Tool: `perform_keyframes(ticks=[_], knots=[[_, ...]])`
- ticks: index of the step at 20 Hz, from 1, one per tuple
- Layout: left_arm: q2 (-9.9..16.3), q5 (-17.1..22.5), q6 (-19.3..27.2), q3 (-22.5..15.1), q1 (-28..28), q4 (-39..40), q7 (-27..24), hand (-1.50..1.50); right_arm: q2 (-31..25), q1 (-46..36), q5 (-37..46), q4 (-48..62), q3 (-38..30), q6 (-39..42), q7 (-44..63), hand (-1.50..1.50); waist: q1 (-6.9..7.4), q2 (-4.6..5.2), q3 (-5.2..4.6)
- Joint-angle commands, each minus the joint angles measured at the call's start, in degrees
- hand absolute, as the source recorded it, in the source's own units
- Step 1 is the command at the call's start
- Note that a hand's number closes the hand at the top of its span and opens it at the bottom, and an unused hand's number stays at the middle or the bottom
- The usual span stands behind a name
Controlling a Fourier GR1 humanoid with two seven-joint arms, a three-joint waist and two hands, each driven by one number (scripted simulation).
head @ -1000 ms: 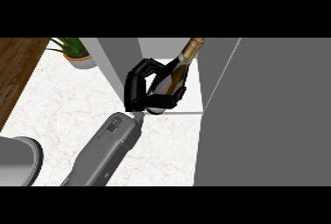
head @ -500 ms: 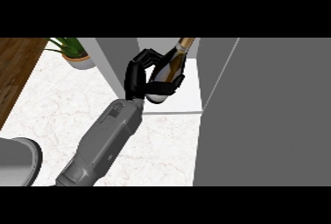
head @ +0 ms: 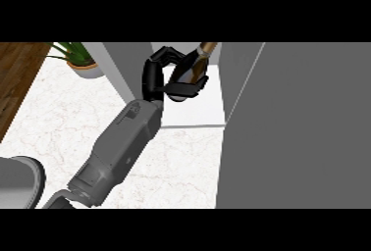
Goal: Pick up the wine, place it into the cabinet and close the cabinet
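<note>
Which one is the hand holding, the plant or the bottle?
The bottle. The left hand curls round it, while the plant stands apart in its pot, with nothing touching it.

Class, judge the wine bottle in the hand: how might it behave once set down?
The wine bottle is tall and narrow, so probably tippy. It looks like smooth, rigid glass: likely slippery and breakable. The hand holds it tilted, so it may land unevenly.

I see the wine (head: 190, 73), a dark bottle with a tan neck and top, tilted so its neck leans up and to the right and its rounded base points down. It sits inside the opening of the cabinet (head: 304, 122), above the white shelf floor. The cabinet is grey, its door swung open, the big flat panel filling the right side of my view
</note>
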Motion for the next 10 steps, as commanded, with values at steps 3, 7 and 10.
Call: perform_keyframes(ticks=[3, 7, 10], knots=[[0.73, -1.06, 0.39, 4.47, -5.32, 8.83, -5.54, 1.5, 0.7, -0.23, -3.62, -3.26, 0.36, -0.55, 2.1, -1.5, -0.34, 0.33, 0.0], [-0.06, -0.1, 0.39, 5.74, -7.55, 10.93, -6.84, 1.5, 0.1, 0.84, -5.9, -3.17, -1.18, 1.23, 0.22, -1.5, -0.55, 0.31, 0.02], [-0.07, 0.85, 0.76, 5.2, -10.05, 11.9, -3.67, 1.5, 2.29, 3.4, 0.05, -5.14, 5.33, -1.23, 0.49, -1.5, -0.53, 0.13, 0.0]])
